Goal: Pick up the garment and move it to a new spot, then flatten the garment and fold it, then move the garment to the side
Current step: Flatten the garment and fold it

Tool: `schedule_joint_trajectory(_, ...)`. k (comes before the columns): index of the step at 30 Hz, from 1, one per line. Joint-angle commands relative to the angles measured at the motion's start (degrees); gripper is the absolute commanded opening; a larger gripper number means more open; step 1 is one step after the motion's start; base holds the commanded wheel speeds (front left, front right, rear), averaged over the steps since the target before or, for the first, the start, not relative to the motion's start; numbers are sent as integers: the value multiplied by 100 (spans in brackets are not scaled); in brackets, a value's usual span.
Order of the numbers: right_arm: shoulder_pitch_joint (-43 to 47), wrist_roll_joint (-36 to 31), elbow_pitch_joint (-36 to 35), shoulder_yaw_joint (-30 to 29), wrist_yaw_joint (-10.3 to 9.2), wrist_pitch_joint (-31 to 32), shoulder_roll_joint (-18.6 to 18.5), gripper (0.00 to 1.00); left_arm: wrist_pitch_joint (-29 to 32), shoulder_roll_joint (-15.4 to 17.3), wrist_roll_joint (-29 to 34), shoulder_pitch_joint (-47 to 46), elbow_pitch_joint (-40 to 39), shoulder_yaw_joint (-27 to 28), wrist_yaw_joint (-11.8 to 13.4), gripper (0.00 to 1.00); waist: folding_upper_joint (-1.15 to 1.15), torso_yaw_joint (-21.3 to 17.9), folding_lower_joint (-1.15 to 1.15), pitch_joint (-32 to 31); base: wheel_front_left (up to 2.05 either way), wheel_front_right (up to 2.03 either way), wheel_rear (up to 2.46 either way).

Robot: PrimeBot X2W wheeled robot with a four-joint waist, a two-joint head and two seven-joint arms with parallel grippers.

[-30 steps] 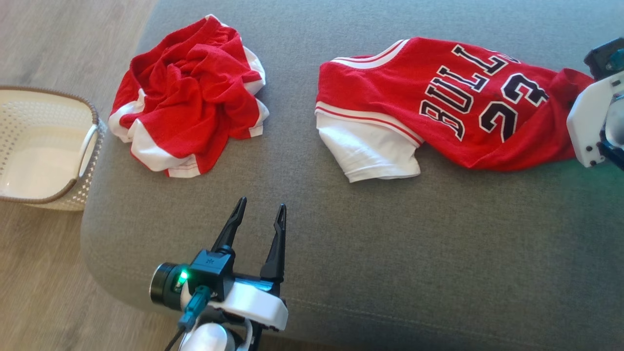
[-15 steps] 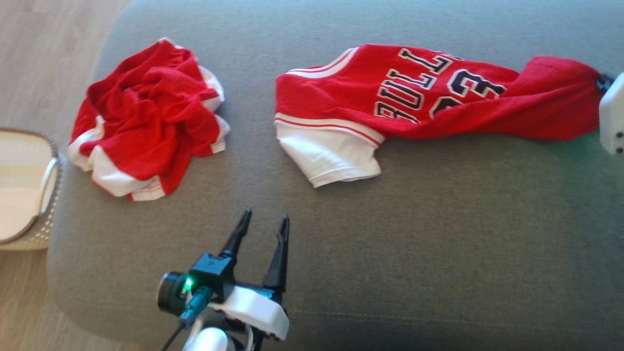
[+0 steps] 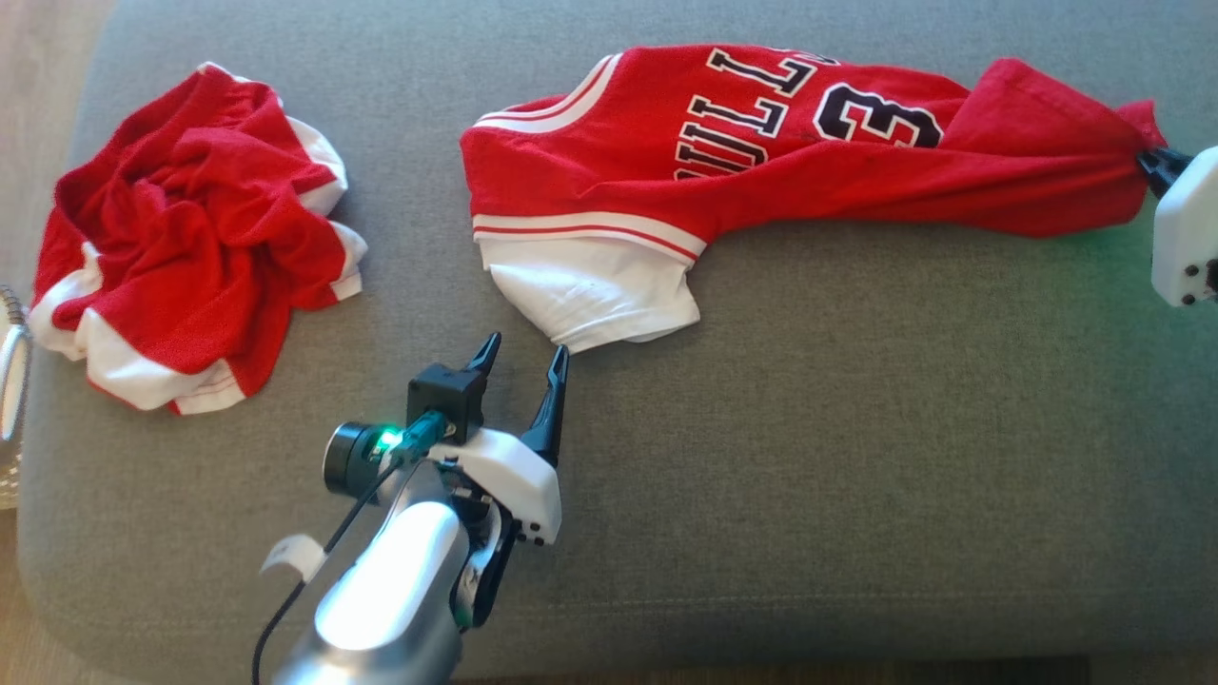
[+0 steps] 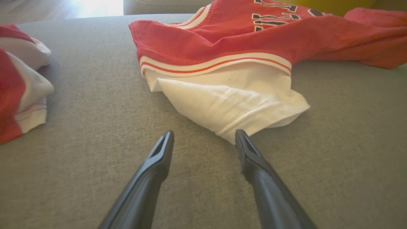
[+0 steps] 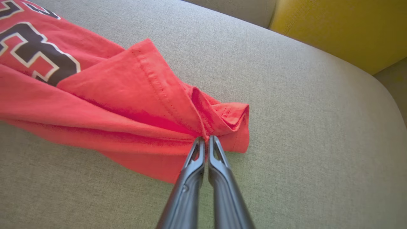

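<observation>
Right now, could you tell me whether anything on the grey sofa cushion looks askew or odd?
The red lettered jersey lies twisted, its hem bunched where the right gripper has its jaws shut on it. A second red-and-white garment sits crumpled on the robot's left.

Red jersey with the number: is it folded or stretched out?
Stretched out: the jersey lies long across the sofa, one end pinched in the right hand.

We were in a home, likely a living room: a grey fabric sofa lay before us with a red jersey as laundry, a yellow cushion on the far side, and wooden floor and a basket on the left.
</observation>
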Motion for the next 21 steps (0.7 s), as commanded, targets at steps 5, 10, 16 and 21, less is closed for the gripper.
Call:
schedule_joint_trajectory(5,56,-150,-296,-205,-2,72,-38,0,-71,24,-320,-464,253,-144,85,100,0,-128,0,130,0,0,0)
schedule_joint_trajectory(10,119,-285,-471,-424,-2,154,-20,0,-71,24,-521,-766,419,-326,181,100,0,-187,0,225,0,0,0)
schedule_joint_trajectory(16,196,-398,-658,-659,-2,217,-3,0,-71,24,-586,-902,510,-462,144,0,0,-185,0,217,0,0,0)
schedule_joint_trajectory(21,411,-278,-766,-1095,-2,-21,175,0,-71,23,-447,-696,-421,121,142,0,0,-131,0,-56,0,0,0)
